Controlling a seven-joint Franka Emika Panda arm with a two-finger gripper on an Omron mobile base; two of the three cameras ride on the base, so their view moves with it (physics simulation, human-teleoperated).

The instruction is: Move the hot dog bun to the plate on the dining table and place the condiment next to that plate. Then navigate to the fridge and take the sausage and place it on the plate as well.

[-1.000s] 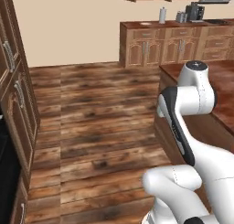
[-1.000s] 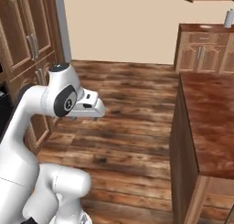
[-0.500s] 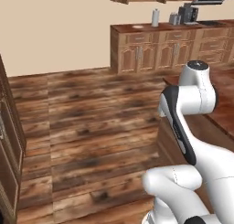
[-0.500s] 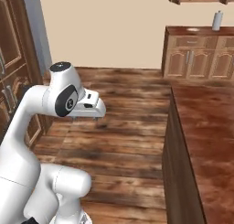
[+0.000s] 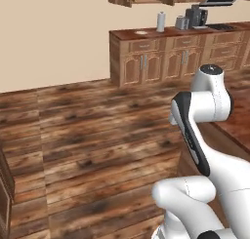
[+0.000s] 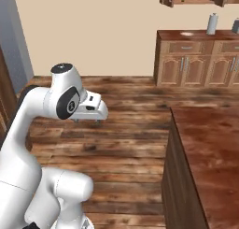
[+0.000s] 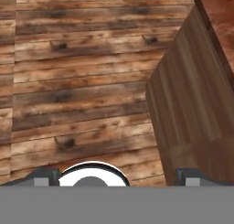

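Dining table right of folded arm.

One paper towel roll stood on the far counter at about one o'clock, with one toaster and one coffee machine beside it. Below, several cabinet doors showed plainly.

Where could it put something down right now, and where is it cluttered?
The reddish counter top at the robot's right looks bare across the stretch in view, bordered by the plank floor. The far counter by the wall is crowded: a white roll and small appliances stand on it. The jaws look open with nothing between them.
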